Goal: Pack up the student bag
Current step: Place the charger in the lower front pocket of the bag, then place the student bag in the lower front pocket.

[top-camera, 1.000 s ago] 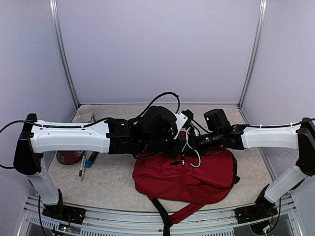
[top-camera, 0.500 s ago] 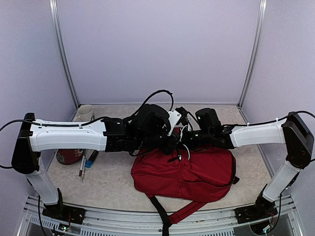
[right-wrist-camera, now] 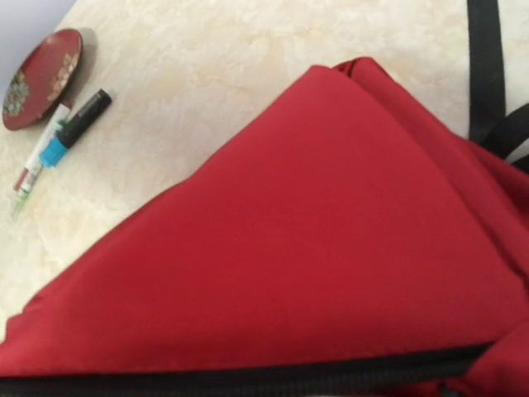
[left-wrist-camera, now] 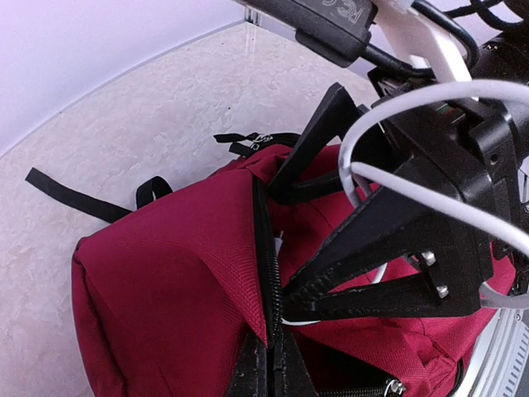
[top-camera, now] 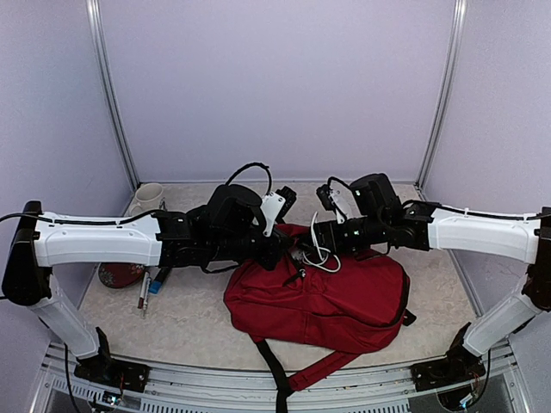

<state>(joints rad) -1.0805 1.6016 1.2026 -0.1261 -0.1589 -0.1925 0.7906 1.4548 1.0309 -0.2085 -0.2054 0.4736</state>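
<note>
The student bag (top-camera: 331, 305), dark red with black straps, lies in the middle of the table with its top pointing away from the arm bases. My left gripper (top-camera: 280, 255) is shut on the black zipper edge (left-wrist-camera: 269, 273) of the bag's mouth and holds that edge up; in the left wrist view its fingers (left-wrist-camera: 279, 368) pinch the edge from below. My right gripper (left-wrist-camera: 279, 246) reaches in from the right with its black fingers (left-wrist-camera: 318, 145) spread open at the bag's opening. The right wrist view shows red bag fabric (right-wrist-camera: 306, 248) and part of the table, not its own fingers.
A beige mug (top-camera: 149, 198) stands at the back left. A dark red plate (top-camera: 118, 275) and several markers (top-camera: 151, 286) lie left of the bag, below the left arm. A black strap (top-camera: 274, 387) trails off the front edge. Walls and frame posts enclose the table.
The left gripper has shifted left, drawing the bag's top edge with it, and the right gripper has shifted away from the arm bases. The right gripper's fingers have spread open.
</note>
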